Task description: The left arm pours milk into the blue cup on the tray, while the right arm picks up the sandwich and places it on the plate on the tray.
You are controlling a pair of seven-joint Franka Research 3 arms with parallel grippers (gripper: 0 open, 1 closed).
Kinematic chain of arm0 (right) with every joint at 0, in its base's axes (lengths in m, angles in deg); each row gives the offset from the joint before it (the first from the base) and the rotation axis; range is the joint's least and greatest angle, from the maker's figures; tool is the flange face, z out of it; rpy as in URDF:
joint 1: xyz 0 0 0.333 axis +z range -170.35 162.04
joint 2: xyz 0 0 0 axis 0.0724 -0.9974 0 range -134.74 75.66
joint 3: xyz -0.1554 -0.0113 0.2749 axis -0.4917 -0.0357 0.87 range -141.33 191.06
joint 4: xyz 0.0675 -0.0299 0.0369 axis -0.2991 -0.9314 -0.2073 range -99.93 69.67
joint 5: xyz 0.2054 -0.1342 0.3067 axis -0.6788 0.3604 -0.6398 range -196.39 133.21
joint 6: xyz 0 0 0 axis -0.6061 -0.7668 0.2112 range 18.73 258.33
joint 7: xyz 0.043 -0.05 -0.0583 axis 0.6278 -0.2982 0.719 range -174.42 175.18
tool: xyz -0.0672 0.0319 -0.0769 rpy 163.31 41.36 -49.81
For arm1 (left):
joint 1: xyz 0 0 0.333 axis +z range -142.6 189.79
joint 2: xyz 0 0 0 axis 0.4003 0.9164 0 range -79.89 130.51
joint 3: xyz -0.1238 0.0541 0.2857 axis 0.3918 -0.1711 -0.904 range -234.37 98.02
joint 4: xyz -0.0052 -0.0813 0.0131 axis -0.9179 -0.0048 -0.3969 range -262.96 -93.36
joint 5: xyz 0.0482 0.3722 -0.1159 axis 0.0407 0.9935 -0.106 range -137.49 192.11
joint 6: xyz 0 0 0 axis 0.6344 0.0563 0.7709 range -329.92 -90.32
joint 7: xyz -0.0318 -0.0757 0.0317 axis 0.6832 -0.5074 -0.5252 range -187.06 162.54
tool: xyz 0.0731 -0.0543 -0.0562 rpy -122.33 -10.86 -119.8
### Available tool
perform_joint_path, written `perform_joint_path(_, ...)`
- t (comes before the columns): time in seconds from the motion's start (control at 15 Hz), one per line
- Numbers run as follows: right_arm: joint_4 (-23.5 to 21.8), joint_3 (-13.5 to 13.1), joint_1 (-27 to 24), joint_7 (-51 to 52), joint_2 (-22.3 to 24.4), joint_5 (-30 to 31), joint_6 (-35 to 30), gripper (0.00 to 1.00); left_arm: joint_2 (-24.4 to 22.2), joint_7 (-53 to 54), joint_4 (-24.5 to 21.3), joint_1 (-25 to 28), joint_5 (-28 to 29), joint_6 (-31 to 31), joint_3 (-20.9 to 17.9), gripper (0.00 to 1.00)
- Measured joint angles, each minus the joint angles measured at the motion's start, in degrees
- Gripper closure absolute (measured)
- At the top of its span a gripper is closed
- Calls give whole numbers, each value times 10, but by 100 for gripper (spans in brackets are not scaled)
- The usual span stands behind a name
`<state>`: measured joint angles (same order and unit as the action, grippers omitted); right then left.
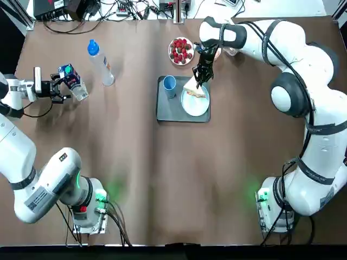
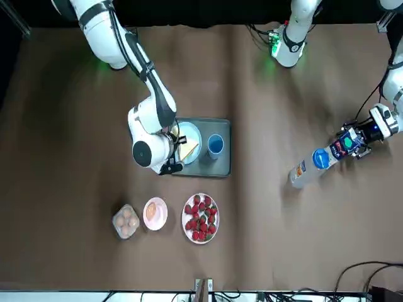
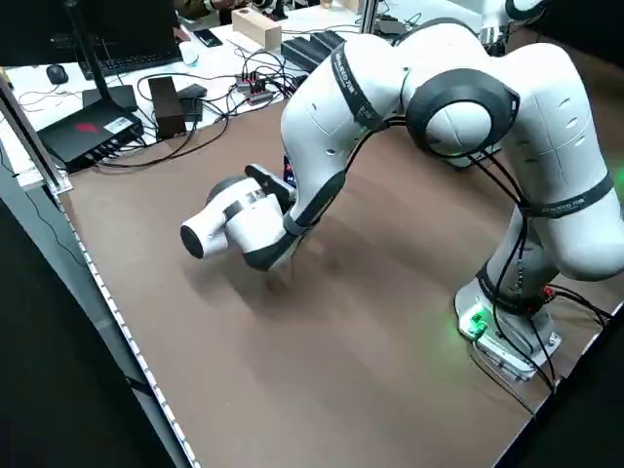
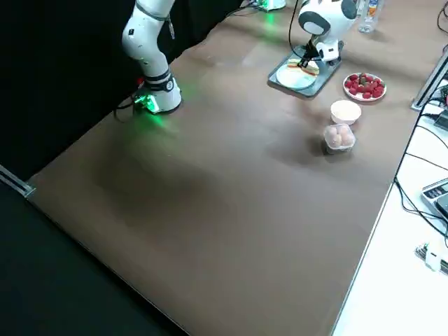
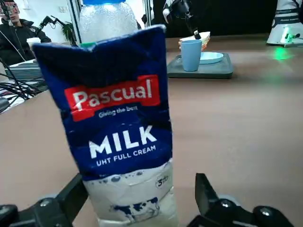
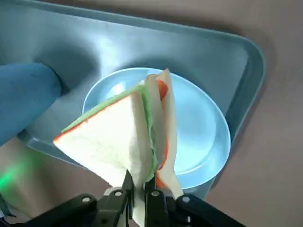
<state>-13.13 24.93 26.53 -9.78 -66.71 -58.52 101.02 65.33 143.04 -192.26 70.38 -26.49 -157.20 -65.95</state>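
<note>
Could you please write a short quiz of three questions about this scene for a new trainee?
1. True or false: the right gripper is empty.
2. What stands on the tray beside the plate? A. blue cup B. clear bottle C. strawberries
3. Fill in: the left gripper is at the ____.

Key: 1. False, it is shut on the sandwich. 2. A, the blue cup. 3. Milk carton.
</note>
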Motion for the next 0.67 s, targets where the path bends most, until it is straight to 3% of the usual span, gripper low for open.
perform_joint_path(0.13, 0, -1, 0, 0, -3, 0, 0, 78, 0, 0, 0, 0, 0, -11, 10, 0)
perform_joint_path(0.27, 0, -1, 1, 0, -5, 0, 0, 60, 0, 0, -1, 0, 0, -16, 23, 0)
perform_joint_path(0.4, 0, -1, 2, 0, -6, 0, 0, 56, 0, 0, -3, -2, -1, -24, 27, 0)
perform_joint_path(0.53, 1, -3, 2, 0, -6, 0, 0, 41, 0, 0, -12, -2, -8, -40, 28, 0)
perform_joint_path(0.6, 3, -7, 0, 0, -6, 0, 0, 29, 0, 0, -19, -1, -14, -51, 31, 0)
perform_joint_path(0.67, 6, -11, -4, 0, -4, 0, -2, 24, 0, 0, -26, -1, -20, -60, 33, 0)
